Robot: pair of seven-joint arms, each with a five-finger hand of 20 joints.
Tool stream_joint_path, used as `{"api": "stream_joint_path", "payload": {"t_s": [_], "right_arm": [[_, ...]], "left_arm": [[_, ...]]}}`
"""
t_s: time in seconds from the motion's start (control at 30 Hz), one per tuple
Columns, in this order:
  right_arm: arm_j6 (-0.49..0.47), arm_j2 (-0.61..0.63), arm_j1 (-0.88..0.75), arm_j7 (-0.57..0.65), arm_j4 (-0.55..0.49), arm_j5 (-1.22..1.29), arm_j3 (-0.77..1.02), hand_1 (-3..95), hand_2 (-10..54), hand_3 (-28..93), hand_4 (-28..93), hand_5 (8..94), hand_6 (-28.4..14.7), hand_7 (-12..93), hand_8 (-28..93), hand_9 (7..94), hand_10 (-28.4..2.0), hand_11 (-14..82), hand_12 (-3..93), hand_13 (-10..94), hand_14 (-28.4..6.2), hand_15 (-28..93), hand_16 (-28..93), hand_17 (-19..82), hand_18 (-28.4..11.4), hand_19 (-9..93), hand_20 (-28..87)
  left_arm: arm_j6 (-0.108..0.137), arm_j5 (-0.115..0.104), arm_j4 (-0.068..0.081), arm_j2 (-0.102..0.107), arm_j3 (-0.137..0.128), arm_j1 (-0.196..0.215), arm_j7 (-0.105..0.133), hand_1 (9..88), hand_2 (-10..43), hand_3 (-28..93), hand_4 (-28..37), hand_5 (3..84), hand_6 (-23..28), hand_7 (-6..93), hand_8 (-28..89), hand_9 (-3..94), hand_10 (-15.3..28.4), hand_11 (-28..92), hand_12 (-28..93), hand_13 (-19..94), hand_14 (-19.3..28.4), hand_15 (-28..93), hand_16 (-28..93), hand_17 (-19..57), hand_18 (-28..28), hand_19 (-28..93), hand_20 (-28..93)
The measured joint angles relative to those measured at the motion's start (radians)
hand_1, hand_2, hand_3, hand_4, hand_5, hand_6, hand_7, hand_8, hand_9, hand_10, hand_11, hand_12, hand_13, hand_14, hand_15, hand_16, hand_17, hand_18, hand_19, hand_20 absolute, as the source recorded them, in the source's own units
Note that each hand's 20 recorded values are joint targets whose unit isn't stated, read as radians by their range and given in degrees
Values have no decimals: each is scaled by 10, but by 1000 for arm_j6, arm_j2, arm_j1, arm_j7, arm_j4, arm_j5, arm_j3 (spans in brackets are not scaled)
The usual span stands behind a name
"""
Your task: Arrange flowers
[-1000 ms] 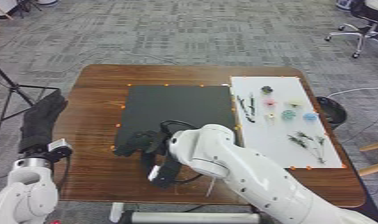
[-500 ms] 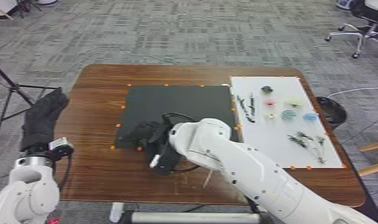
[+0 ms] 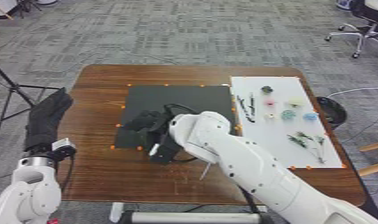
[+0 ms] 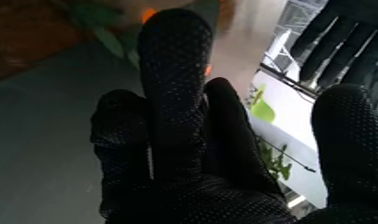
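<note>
Right hand (image 3: 143, 121) is low over the black board (image 3: 178, 97) on the bench (image 3: 97, 112). In my wrist view its fingers (image 4: 175, 75) stand straight, thumb well apart; whether anything is held behind them, I cannot tell. Left hand (image 3: 47, 117) is at the bench's left edge, fingers extended. On the white sheet (image 3: 261, 142), right of the board: pink flower (image 3: 270, 102), dark flower (image 3: 267, 89), blue flowers (image 3: 311, 116), leafy sprigs (image 3: 303, 138) nearer me. Black pieces (image 3: 250, 119) lie along its left side.
</note>
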Motion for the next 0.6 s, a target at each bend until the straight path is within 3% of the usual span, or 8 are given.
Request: {"api": "stream_joint_path", "payload": {"t_s": [0.37, 0.6], "right_arm": [[26, 191, -31, -4, -287, 148, 63, 226, 101, 539, -91, 486, -98, 19, -60, 428, -144, 43, 49, 874, -87, 441, 290, 503, -203, 893, 407], [76, 309, -100, 3, -340, 153, 112, 226, 101, 536, -90, 488, -98, 20, -61, 432, -145, 44, 50, 881, -87, 439, 291, 506, -205, 898, 403]], "left_arm": [[5, -2, -21, 1, -2, 10, -1, 181, 73, 736, -283, 412, 17, 105, -74, 385, 120, 127, 97, 332, 136, 101, 23, 16, 99, 28, 139], [7, -3, -30, 1, -16, 27, -2, 179, 72, 737, -283, 412, 16, 106, -74, 386, 122, 126, 96, 332, 136, 99, 23, 16, 99, 27, 139]]}}
